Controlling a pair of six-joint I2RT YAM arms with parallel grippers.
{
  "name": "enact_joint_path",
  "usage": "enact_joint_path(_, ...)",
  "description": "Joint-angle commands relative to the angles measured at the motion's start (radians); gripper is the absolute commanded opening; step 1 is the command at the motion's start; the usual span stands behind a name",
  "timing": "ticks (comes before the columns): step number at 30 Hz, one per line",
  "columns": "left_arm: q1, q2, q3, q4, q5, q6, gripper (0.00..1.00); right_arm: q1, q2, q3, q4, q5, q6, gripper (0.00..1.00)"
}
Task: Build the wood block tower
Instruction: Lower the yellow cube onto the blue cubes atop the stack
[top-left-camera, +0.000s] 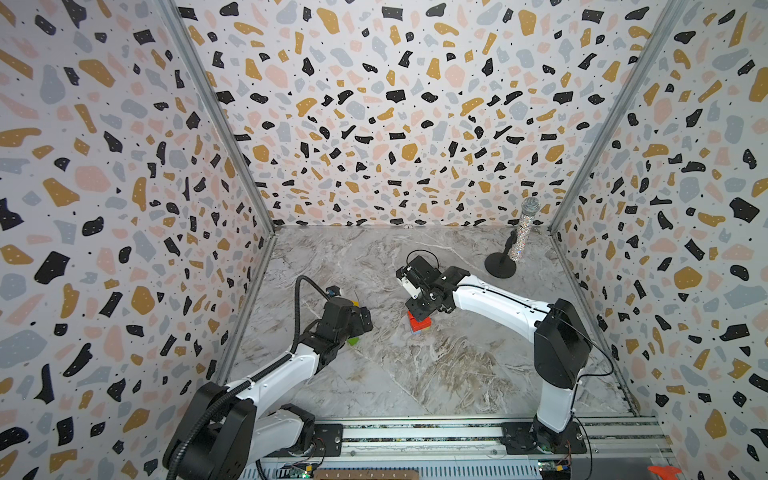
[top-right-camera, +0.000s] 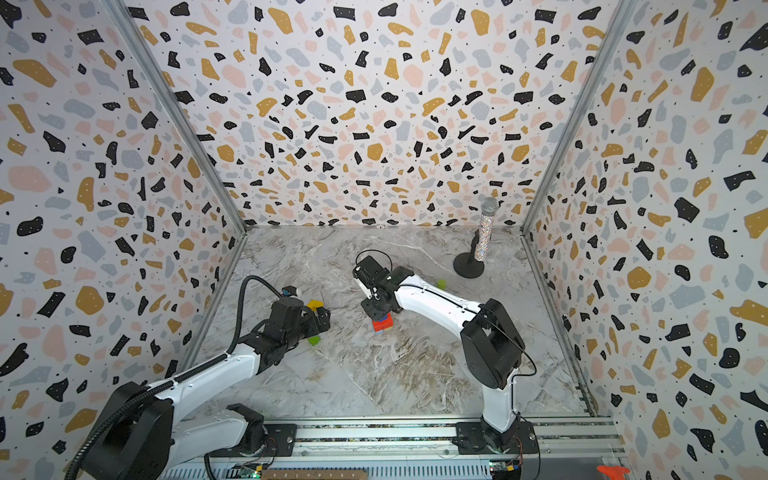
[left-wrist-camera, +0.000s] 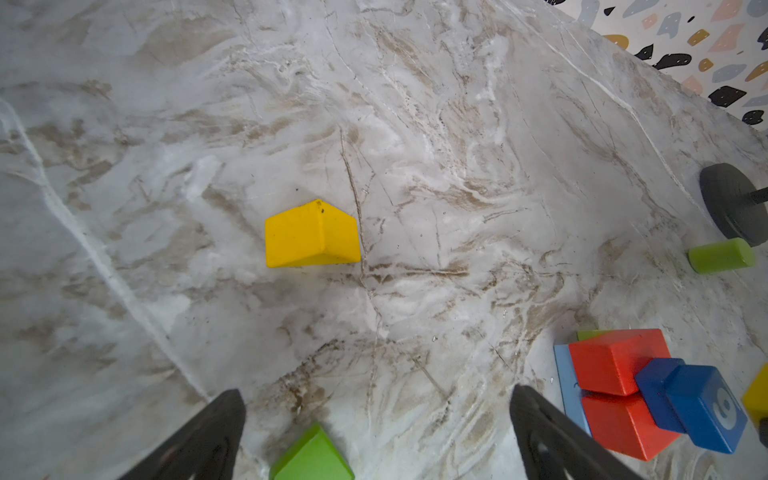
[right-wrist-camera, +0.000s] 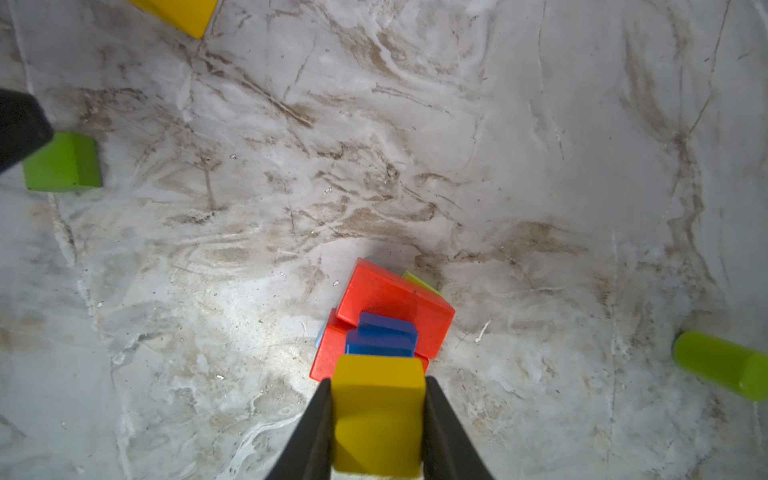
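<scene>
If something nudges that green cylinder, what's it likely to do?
The cylinder stands on its end, so a sideways nudge would probably slide it or tip it over. The table looks smooth, so it may roll if it tips over. Likely rigid wood.

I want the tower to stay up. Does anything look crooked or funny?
Yes. The tower is crooked: its upper red block is twisted against the lower red block, so their edges do not line up. A green roller stands upright near the black stand.

Terrazzo-patterned walls (top-left-camera: 374, 104) enclose three sides; grey-brown marbled floor (top-left-camera: 415, 374) below.
</scene>
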Motion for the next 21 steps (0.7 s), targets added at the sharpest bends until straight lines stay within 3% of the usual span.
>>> enact_joint_path(1, -0.002, 0.006, 0.01, 0.032, -0.01, 0.011, 1.0, -0.006, -0.003, -0.004, -0.008, -0.006, -0.001, 0.25)
enact_joint_path(21, -0.003, 0.013, 0.006, 0.034, -0.009, 0.01, 1.0, -0.008, 0.008, -0.012, -0.01, -0.011, 0.0, 0.27)
